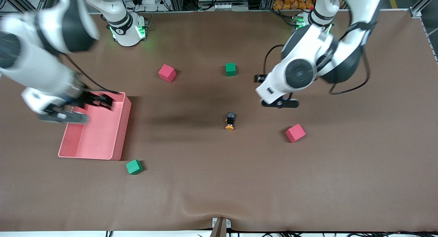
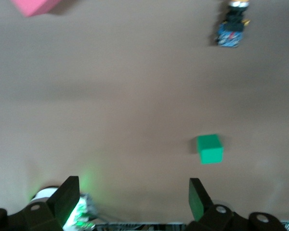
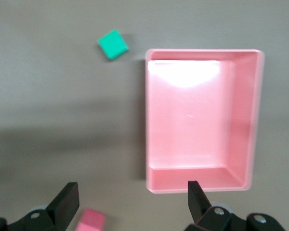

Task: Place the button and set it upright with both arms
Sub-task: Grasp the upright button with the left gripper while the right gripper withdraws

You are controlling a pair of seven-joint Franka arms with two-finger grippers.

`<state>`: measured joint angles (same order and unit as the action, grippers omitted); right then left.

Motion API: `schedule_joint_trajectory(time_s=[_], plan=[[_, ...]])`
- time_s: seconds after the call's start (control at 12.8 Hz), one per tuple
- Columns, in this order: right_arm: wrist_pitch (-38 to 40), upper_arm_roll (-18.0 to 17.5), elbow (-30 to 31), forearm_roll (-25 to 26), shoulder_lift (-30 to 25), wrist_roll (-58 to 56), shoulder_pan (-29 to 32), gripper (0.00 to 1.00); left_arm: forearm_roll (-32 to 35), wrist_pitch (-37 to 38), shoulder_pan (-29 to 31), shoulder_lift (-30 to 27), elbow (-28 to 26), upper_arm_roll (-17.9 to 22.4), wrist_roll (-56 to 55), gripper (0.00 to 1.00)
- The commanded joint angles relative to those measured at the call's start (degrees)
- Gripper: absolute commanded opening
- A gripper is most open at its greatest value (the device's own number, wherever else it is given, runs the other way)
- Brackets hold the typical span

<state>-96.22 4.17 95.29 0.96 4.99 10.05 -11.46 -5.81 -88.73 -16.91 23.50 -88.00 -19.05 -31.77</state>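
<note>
The button (image 1: pixel 230 121) lies on its side in the middle of the brown table, its orange cap toward the front camera. It also shows in the left wrist view (image 2: pixel 231 30). My left gripper (image 1: pixel 279 103) hangs in the air over bare table toward the left arm's end from the button, between a green cube and a pink cube. In the left wrist view it (image 2: pixel 132 198) is open and empty. My right gripper (image 1: pixel 102 100) is over the pink bin's (image 1: pixel 125 127) rim nearest the bases. In the right wrist view it (image 3: pixel 130 199) is open and empty.
The pink bin (image 3: pixel 147 120) is empty. One pink cube (image 1: pixel 167 73) and one green cube (image 1: pixel 230 69) lie toward the bases. Another pink cube (image 1: pixel 295 133) lies beside the button toward the left arm's end. Another green cube (image 1: pixel 134 167) lies by the bin's near corner.
</note>
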Motion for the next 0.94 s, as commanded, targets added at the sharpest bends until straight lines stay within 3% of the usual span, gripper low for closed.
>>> schedule_joint_trajectory(time_s=[0.0, 0.39, 0.63, 0.86], plan=[[3.57, -1.53, 3.15, -1.75, -5.85, -7.04, 6.69, 1.0, -0.35, -3.27, -3.65, 7.15, 5.81, 0.24, -2.07, 1.0], [10.33, -2.06, -1.4, -1.75, -9.47, -9.25, 12.77, 1.0, 0.79, -13.02, -10.51, 16.39, 9.69, 1.3, -1.1, 1.0], [16.84, -1.97, -6.86, -1.75, -9.2, -10.39, 13.48, 1.0, 2.64, -18.65, -10.95, 20.61, 10.04, 2.09, 2.31, 1.0], [19.92, -2.06, -6.87, -1.75, -9.64, -16.1, 13.48, 1.0, 2.64, -24.19, -11.48, 22.99, 10.04, 3.93, 7.15, 1.0]])
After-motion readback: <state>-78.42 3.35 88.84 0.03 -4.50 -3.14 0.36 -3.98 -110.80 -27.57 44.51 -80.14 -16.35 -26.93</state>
